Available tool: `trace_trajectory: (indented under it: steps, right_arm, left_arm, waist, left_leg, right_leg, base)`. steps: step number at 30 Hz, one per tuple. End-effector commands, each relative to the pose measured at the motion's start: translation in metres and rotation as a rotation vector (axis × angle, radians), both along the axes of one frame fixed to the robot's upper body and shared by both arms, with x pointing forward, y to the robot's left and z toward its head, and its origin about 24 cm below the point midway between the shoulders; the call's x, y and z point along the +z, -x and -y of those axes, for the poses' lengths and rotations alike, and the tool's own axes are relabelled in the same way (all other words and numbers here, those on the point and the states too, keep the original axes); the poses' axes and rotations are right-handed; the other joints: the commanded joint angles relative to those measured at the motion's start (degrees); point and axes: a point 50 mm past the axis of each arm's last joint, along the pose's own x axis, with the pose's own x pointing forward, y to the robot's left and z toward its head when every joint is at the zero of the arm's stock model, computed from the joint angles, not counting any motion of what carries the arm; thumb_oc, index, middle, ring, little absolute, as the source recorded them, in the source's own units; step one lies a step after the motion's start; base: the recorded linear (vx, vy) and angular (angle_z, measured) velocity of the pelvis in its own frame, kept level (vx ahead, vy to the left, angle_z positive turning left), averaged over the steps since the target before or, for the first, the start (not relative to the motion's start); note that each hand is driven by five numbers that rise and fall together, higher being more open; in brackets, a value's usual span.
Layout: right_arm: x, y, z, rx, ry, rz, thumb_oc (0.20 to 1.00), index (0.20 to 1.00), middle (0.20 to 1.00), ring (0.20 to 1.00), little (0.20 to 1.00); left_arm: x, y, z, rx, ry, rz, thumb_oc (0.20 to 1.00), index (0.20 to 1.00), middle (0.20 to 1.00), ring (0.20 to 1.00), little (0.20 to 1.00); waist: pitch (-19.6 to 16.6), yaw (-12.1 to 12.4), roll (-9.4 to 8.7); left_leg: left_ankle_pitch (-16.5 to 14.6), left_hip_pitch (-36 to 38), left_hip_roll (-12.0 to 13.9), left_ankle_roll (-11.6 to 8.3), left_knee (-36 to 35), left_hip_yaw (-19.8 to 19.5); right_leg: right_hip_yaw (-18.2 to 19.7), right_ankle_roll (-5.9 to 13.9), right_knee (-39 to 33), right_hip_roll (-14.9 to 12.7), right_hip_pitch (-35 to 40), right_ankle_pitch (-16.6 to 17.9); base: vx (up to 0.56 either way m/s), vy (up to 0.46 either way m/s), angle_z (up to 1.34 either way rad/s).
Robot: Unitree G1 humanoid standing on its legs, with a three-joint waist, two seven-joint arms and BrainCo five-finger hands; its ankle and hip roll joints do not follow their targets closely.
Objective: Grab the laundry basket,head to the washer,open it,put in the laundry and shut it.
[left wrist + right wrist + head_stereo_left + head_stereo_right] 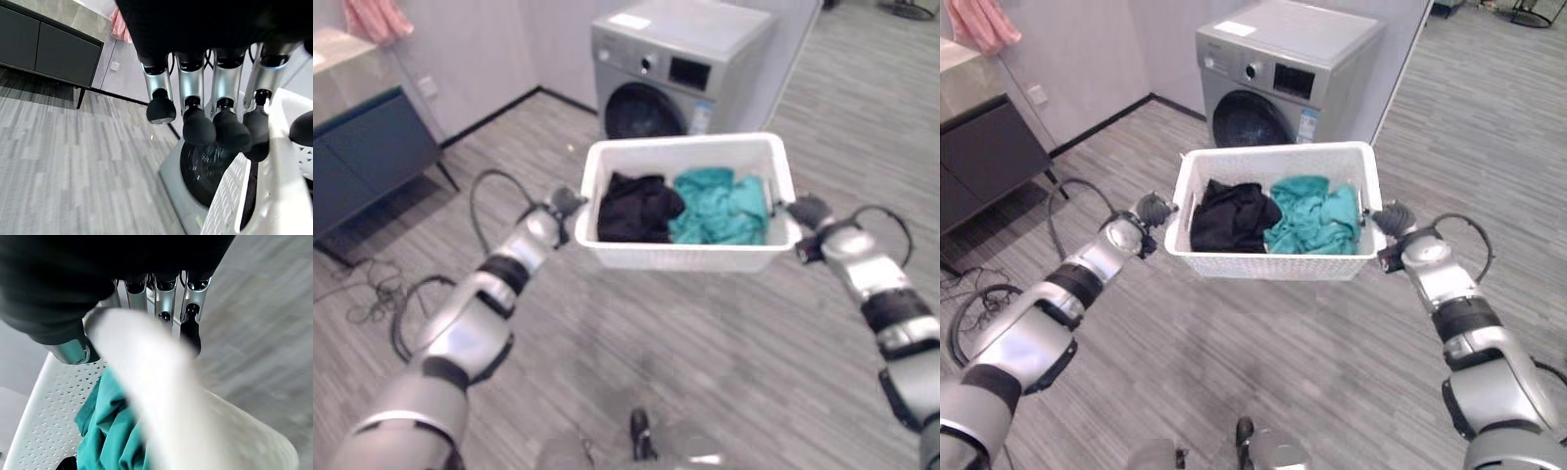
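— Left eye view: laundry basket (685, 257) is lifted, left hand (564, 204) and right hand (808, 211) curled on its end rims, apparently.
— Washer (675, 69) beyond the fingertips, door shut; opening, loading, closing remain.

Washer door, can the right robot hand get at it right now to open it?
Probably not: the right robot hand grips the laundry basket, as does the left robot hand, and the basket hangs between the robot and the shut washer door.

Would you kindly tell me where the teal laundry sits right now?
The teal laundry lies in the right half of the white plastic laundry basket, beside the black clothing, carried between both hands ahead of the grey washer.
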Motion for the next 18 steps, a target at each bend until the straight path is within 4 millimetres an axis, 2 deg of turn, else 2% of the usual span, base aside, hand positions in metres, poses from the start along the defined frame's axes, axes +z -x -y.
trace_trajectory:
  steps: [1,3,4,8,18]
  right_arm:
    - [0.029,0.003,-0.006,0.081,-0.035,0.182,0.200,0.200,0.200,0.200,0.200]
    - [0.024,0.003,-0.007,0.083,-0.028,0.167,0.200,0.200,0.200,0.200,0.200]
    - [0.021,0.003,-0.008,0.081,-0.037,0.163,0.200,0.200,0.200,0.200,0.200]
    - [0.017,-0.001,-0.016,0.098,-0.034,0.153,0.200,0.200,0.200,0.200,0.200]
    - [0.017,-0.003,-0.019,0.104,-0.027,0.145,0.200,0.200,0.200,0.200,0.200]
  left_arm:
    - [0.044,-0.008,0.052,-0.167,0.023,0.158,0.200,0.200,0.200,0.200,0.200]
    - [0.040,-0.008,0.054,-0.175,0.033,0.147,0.200,0.200,0.200,0.200,0.200]
    - [0.037,-0.008,0.055,-0.171,0.028,0.142,0.200,0.200,0.200,0.200,0.200]
    - [0.030,-0.007,0.058,-0.176,0.008,0.126,0.200,0.200,0.200,0.200,0.200]
    - [0.029,-0.006,0.056,-0.176,0.023,0.131,0.200,0.200,0.200,0.200,0.200]
  waist:
    - [-6.4,3.2,2.36]
    - [-5.8,4.2,3.09]
    - [-6.1,4.2,3.48]
    - [-8.2,4.6,4.56]
    - [-9.4,4.4,5.71]
  left_leg:
    - [5.1,9.0,-0.3,-1.90,-26.9,-1.9]
    - [6.7,11.1,-0.6,-3.41,-35.1,-4.1]
    - [6.6,12.4,-0.6,-3.60,-36.3,-4.0]
    - [5.8,15.8,-0.9,-3.48,-38.7,-2.1]
    - [3.1,19.3,-2.9,-2.43,-39.4,0.0]
  right_leg:
    - [4.3,9.83,-1.4,-3.5,-2.7,-1.6]
    - [5.7,10.23,-0.5,-3.4,-0.9,-3.5]
    - [5.8,10.36,-0.7,-3.4,-0.4,-3.9]
    - [6.6,10.76,-1.1,-4.8,0.4,-4.1]
    - [7.5,12.07,-1.1,-7.4,1.1,-4.1]
  base:
    - [0.33,0.122,-0.19]
    - [0.26,0.122,-0.64]
    - [0.23,0.112,-0.73]
    - [0.14,0.093,-0.99]
    - [0.07,0.074,-0.01]
